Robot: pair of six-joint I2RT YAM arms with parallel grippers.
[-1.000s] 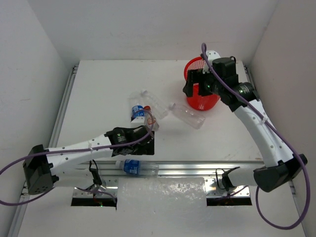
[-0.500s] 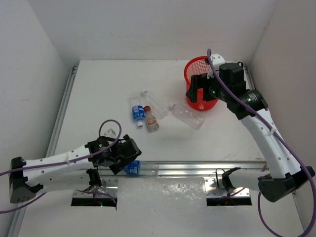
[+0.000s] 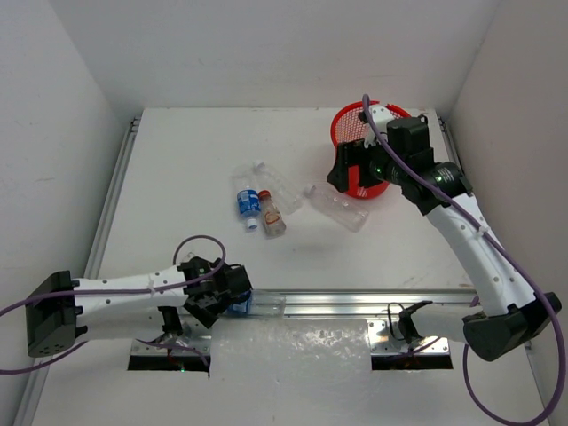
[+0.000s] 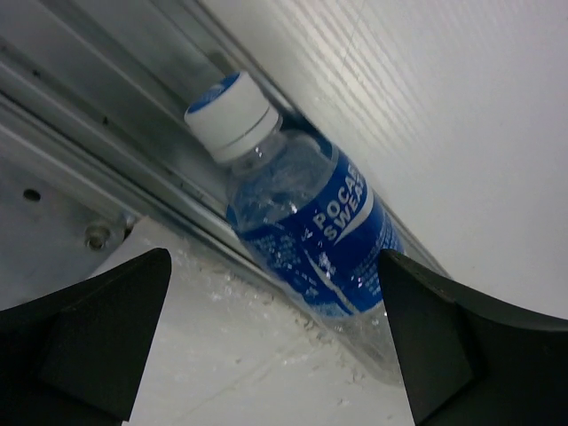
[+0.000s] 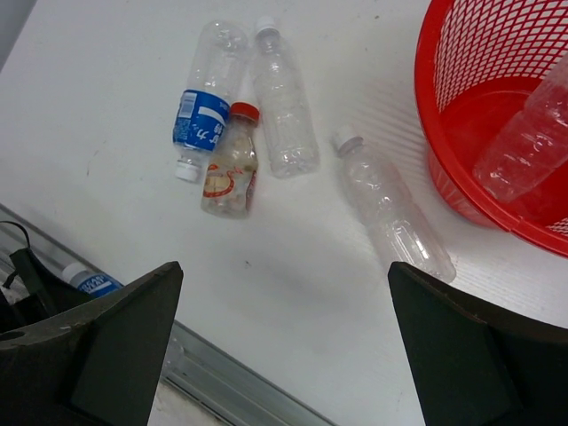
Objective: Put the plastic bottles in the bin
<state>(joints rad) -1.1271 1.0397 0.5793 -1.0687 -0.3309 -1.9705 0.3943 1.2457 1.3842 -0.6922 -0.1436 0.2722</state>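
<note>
Since a second ago the left arm point(image 3: 133, 284) has drawn back from mid-table point(image 3: 177, 160) to the near edge. At far right stands the bin point(image 5: 461, 53) with one clear bottle point(image 5: 524, 142) inside. The left gripper point(image 4: 273, 266), jaws apart, hovers over a rail bottle point(image 4: 311, 222) with a blue label, lying in the edge rail point(image 4: 89, 89). The right gripper point(image 5: 284, 271), jaws apart and empty, hangs beside the bin above four bottles lying on the table: a lone bottle point(image 5: 390, 209), a long bottle point(image 5: 284, 106), a blue bottle point(image 5: 206, 115) and a red-cap bottle point(image 5: 231, 169).

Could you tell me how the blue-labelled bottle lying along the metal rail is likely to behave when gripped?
The blue-labelled bottle looks mostly empty, so probably light. Its thin clear wall would likely dent under the jaws. Round and on its side, it could roll, though the rail may check it.
</note>
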